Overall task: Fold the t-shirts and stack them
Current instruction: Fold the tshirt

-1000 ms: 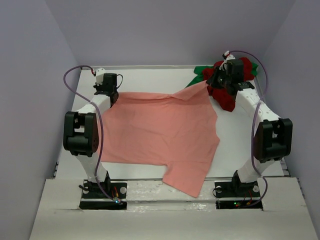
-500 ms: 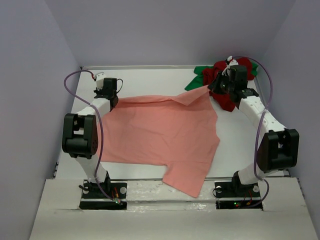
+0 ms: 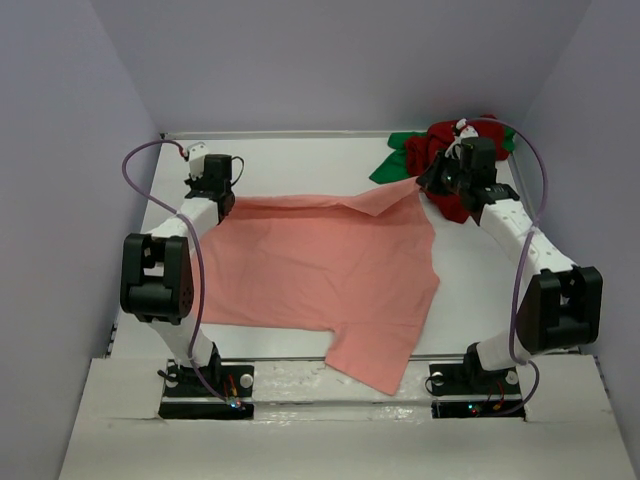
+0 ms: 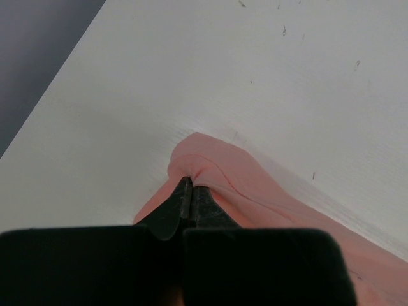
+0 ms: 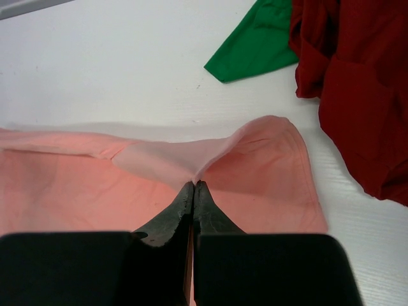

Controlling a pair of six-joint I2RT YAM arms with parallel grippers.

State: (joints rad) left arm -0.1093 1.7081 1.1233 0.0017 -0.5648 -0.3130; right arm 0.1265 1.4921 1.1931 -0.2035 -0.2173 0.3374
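The salmon-pink t-shirt (image 3: 320, 270) lies spread across the middle of the table (image 3: 300, 165), one sleeve reaching the near edge at 6 o'clock. The left gripper (image 4: 189, 185) is clamped on the shirt's 10 o'clock corner, and the right gripper (image 5: 194, 186) is clamped on its 1 o'clock corner. The dark red t-shirt (image 3: 440, 140) and the bright green t-shirt (image 3: 395, 165) lie heaped at the table's 1 o'clock corner.

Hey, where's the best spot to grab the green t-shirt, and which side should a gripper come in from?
Likely the green t-shirt's exposed corner, approached from the bare table on the robot's left of it. That flat pointed flap is most of what shows; the rest lies under the bunched dark red t-shirt, so coming from the right would probably catch red cloth.
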